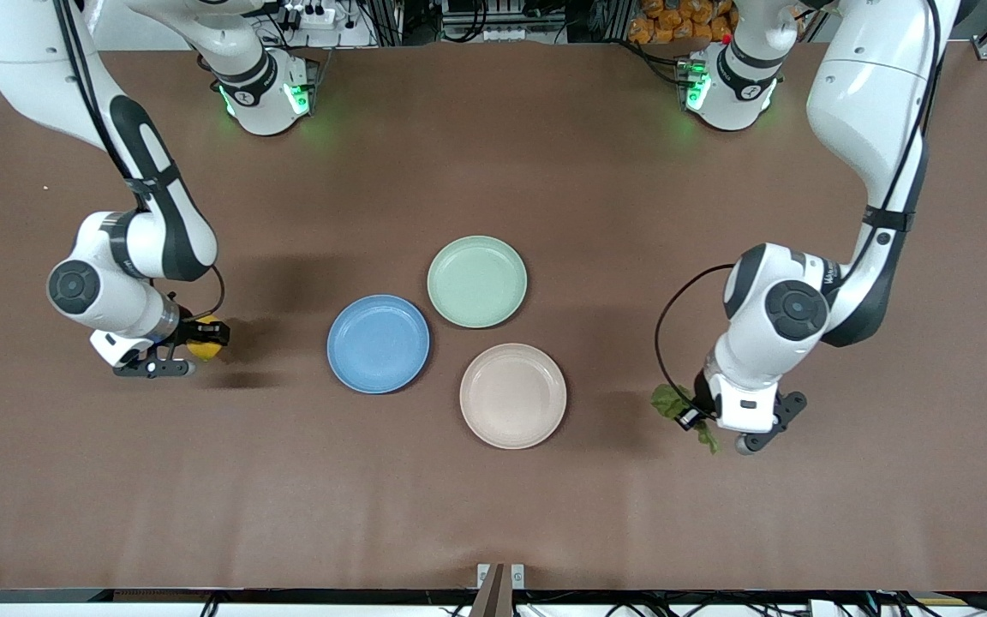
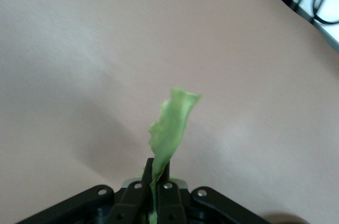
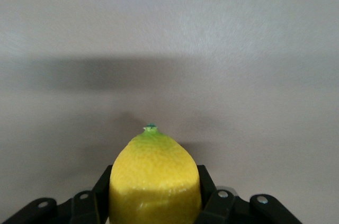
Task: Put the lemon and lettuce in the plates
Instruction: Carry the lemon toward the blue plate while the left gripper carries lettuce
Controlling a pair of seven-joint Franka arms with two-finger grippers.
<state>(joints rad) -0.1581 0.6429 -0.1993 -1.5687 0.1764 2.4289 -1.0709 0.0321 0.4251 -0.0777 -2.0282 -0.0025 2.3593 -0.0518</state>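
The yellow lemon [image 1: 207, 337] [image 3: 154, 179] sits between the fingers of my right gripper [image 1: 202, 338] [image 3: 154, 192], which is shut on it low over the table toward the right arm's end, beside the blue plate [image 1: 378, 344]. At the left arm's end my left gripper [image 1: 689, 411] [image 2: 157, 173] is shut on the green lettuce [image 1: 672, 400] [image 2: 172, 126] leaf, whose free end sticks out past the fingertips; it is beside the beige plate [image 1: 512, 395]. Both plates hold nothing.
A pale green plate [image 1: 476, 281] lies farther from the front camera, touching the gap between the blue and beige plates. The brown tablecloth [image 1: 493, 506] covers the whole table. Both arm bases stand along the table's edge farthest from the camera.
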